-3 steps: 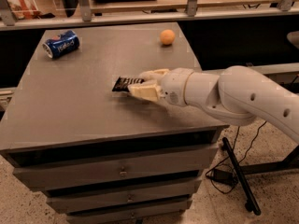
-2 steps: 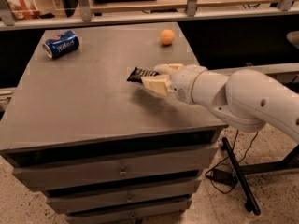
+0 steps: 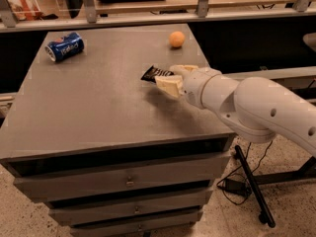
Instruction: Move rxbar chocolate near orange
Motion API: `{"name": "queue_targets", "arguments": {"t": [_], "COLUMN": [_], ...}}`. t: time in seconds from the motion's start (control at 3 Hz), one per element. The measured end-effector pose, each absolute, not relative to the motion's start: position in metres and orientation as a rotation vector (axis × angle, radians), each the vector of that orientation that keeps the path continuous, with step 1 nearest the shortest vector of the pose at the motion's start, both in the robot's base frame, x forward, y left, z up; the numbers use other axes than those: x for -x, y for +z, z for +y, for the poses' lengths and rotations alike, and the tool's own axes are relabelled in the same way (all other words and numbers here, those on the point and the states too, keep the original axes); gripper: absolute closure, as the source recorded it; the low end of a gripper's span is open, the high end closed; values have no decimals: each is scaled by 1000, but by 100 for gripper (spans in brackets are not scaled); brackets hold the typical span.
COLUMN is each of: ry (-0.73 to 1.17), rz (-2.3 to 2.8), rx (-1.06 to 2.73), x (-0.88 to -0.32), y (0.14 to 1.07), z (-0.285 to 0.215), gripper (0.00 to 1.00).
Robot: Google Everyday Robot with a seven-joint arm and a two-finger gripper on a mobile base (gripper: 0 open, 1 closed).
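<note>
The rxbar chocolate (image 3: pixel 154 73), a flat dark bar with pale lettering, is held in my gripper (image 3: pixel 170 78) above the right part of the grey cabinet top (image 3: pixel 98 102). The gripper's cream fingers are shut on the bar's right end, and only the bar's left end shows. The orange (image 3: pixel 177 39), a small round fruit, sits near the far right edge of the top, a little beyond the bar and to its right. My white arm reaches in from the right.
A blue soda can (image 3: pixel 64 46) lies on its side at the far left of the top. Drawers run below the front edge. A railing and shelf stand behind the cabinet. Cables and a stand leg lie on the floor at the right.
My gripper has carried the bar to the right and farther back, toward the orange. The can and orange have not moved.
</note>
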State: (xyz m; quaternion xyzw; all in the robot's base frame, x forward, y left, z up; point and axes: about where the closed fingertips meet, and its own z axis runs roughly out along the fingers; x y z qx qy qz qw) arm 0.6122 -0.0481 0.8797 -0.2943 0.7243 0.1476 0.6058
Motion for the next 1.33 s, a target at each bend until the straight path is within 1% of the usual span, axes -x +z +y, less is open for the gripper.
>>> {"name": "queue_targets", "arguments": {"t": [0.67, 1.0, 1.33], "ry": [10, -80, -112], "rz": [1666, 1654, 1638], "rx": [546, 490, 451], "x": [-645, -664, -690], "y": [892, 898, 895], "z": [-94, -116, -132], "gripper": [100, 100, 100]}}
